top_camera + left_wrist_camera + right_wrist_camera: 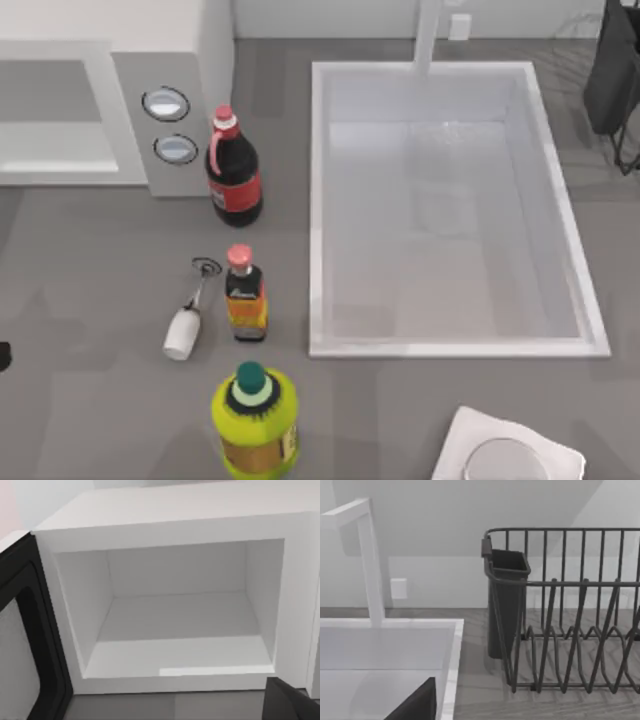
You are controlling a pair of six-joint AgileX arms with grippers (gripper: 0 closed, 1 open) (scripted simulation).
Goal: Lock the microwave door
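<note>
The microwave (110,100) sits at the upper left of the top view, on the grey desk (100,300). It is a big white box, and its grey panel has two round dials (166,103), one above the other. In the left wrist view the microwave (170,525) faces the camera, and its inside is a pale, bare box. The microwave door (22,635) is swung open. It stands at the left edge of that view, with a dark frame and a pale window.

A dark bit of the left pincer (292,702) peeks in at the lower right corner of the left wrist view. I cannot tell if it is open or closed. A dark bit of the right pincer (417,705) shows at the bottom of the right wrist view, over the sink's edge. I cannot tell if that one is open or closed either.

In the top view, a dark cola bottle (233,170) with a red cap stands just beside the dial panel. Below it stands a small sauce bottle (245,295) with a pink cap. A little whisk (190,315) with a white handle lies just to its left. A yellow-green bottle (255,420) stands near the bottom edge. The white sink (330,340) takes up the middle and right. A white plate (470,440) with a round centre sits at the lower right. A dark wire dish rack (570,615) stands beside the sink in the right wrist view.
</note>
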